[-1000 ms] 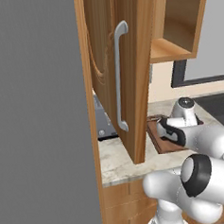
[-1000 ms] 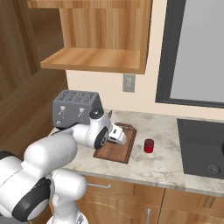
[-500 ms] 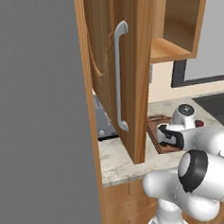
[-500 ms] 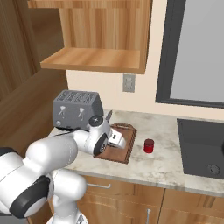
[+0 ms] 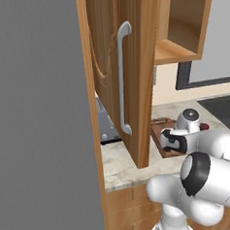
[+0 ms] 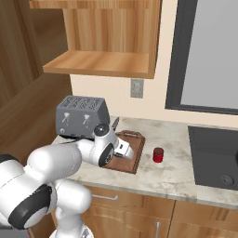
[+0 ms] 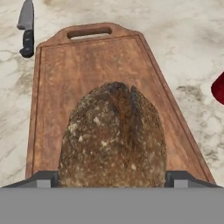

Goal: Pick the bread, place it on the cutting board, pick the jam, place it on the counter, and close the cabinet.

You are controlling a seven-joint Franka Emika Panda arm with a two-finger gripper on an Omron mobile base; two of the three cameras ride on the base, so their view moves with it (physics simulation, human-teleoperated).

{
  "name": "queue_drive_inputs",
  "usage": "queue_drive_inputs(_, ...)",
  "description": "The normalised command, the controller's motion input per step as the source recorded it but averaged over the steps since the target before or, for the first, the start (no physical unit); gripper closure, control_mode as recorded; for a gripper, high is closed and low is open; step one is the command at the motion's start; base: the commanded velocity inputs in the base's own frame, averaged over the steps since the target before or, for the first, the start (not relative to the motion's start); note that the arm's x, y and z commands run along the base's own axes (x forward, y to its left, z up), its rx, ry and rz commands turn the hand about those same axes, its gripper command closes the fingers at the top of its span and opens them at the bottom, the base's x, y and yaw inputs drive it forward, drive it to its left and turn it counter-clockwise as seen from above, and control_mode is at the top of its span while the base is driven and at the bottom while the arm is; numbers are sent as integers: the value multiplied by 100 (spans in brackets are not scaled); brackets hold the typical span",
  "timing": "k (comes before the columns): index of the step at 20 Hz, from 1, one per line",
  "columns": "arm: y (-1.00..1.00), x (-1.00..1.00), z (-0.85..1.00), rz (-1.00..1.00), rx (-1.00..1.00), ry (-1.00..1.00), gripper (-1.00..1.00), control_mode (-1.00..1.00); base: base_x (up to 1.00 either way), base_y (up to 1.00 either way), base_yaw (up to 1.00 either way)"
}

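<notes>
While over cutting board (image 7: 57, 83), end effector (image 7: 112, 177) fingers clamp bread (image 7: 113, 135) sides.

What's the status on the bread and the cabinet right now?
Pincer shut on bread, low over cutting board. Jam already on counter. Cabinet door open. Knife beside board, clear.

No legible text, label, brand, number or sign on any surface: toaster (image 6: 82, 117) front shows only small unreadable marks, jam (image 6: 158, 155) jar carries no readable label, cabinet (image 5: 120, 73) door, cutting board (image 7: 87, 70) and counter (image 6: 179, 174) are unmarked.
</notes>
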Motion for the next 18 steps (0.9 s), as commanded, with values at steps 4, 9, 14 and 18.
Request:
queue_drive_inputs(4,0,0,-17,0,0,0,100,-100,0,0,0)
queue_drive_inputs(9,0,0,-14,0,0,0,100,-100,0,0,0)
queue_drive_inputs(14,0,0,-5,0,0,0,-100,-100,0,0,0)
queue_drive_inputs(18,0,0,-1,0,0,0,-100,-100,0,0,0)
